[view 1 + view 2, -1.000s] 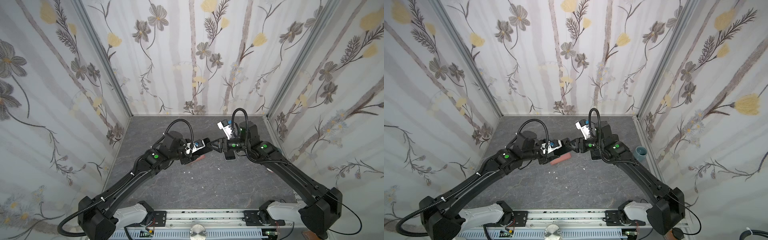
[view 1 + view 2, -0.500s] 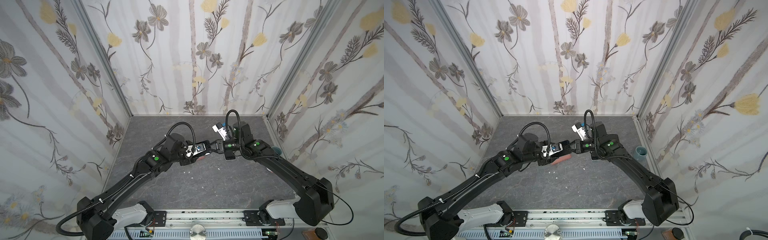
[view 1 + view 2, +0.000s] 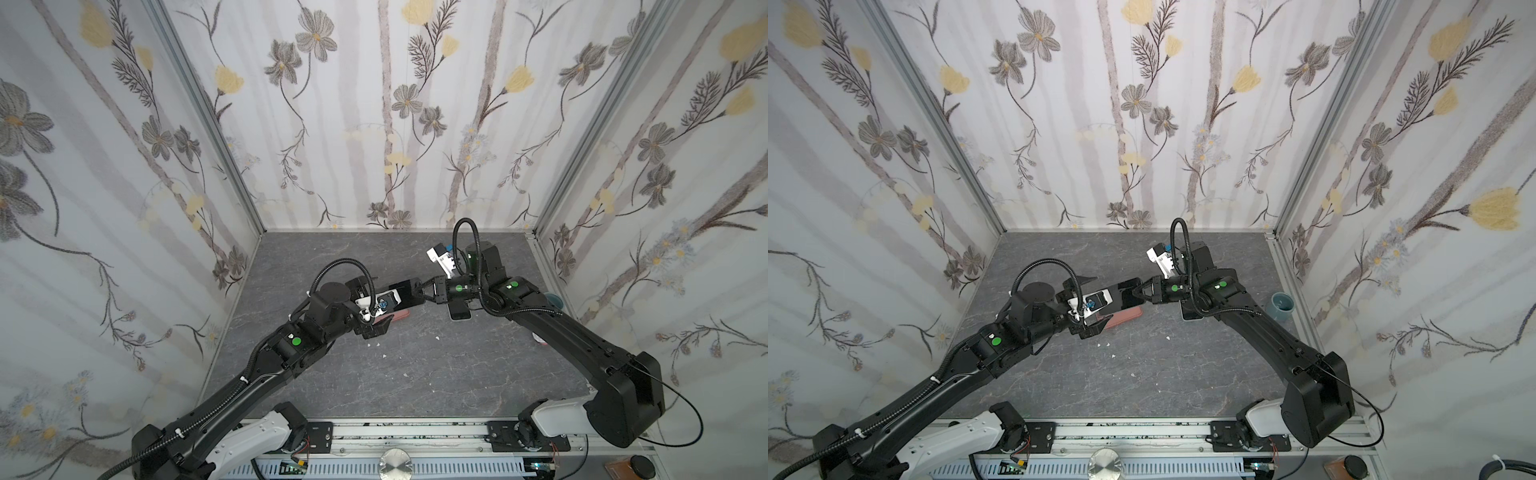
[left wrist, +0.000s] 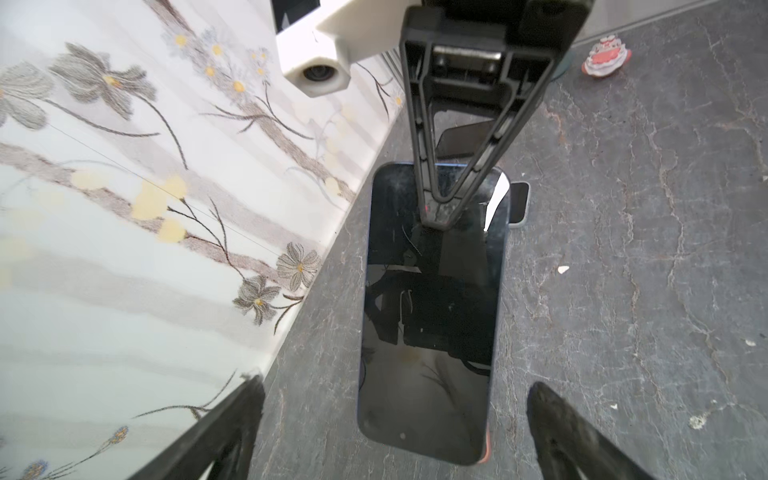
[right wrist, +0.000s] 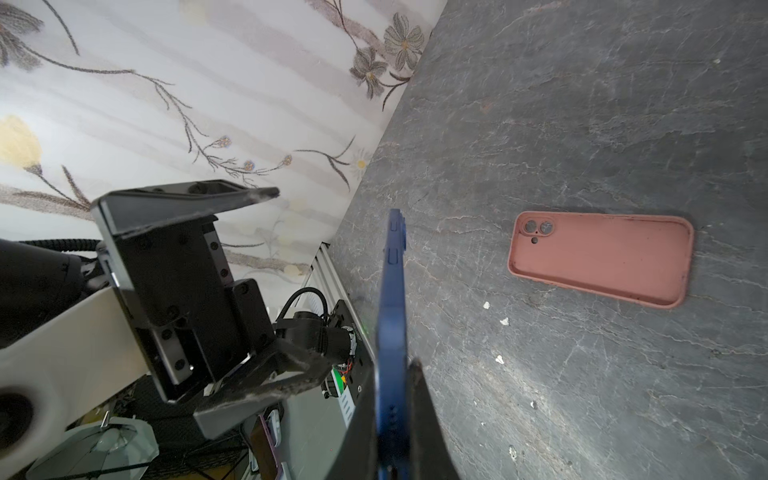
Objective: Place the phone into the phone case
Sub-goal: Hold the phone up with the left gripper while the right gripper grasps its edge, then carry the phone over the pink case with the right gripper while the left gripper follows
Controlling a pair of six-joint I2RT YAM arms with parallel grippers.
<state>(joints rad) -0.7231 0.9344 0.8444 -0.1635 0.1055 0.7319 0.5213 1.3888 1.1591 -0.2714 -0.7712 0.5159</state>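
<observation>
My right claw (image 4: 434, 218) is clamped on the right end of the blue phone (image 4: 432, 311), holding it in the air above the middle of the tabletop (image 3: 415, 374). My left claw (image 4: 395, 386) is spread wide, one finger on each side of the phone's left end and clear of it. The pink phone case (image 5: 602, 259) lies open side up on the tabletop just beneath the phone.

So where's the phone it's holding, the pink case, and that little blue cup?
phone (image 4: 428, 316), left wrist view, middle of its dark screen.
pink case (image 5: 602, 259), right wrist view, its open inner face.
blue cup (image 3: 1283, 313), in a top view, its outer wall.
</observation>
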